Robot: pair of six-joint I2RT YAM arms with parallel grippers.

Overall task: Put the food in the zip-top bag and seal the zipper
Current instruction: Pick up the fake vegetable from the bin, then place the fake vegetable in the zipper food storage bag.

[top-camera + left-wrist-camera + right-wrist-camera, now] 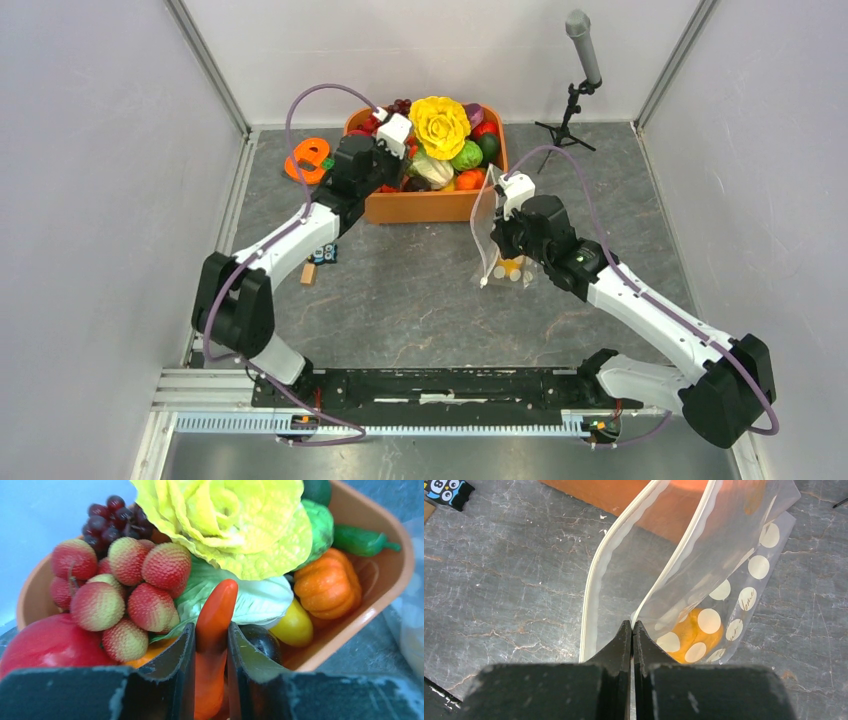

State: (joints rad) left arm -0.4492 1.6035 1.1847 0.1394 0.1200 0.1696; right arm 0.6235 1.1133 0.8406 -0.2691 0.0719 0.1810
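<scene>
Bench (400, 290): orange tub (430, 207) of food, zip-top bag (724, 555) just beside its right end. Right tool (632, 625) pinches the bag rim, mouth agape. Left tool (211, 630) clamps an orange-red tapered vegetable (216, 605) in the tub. Step: picking. Next: lift clear, carry to the mouth.

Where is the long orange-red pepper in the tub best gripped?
Likely across the narrow middle of the orange-red pepper, approaching along its length from the thick end as the left gripper does: it is slender and tapered, with room on both long sides.
</scene>
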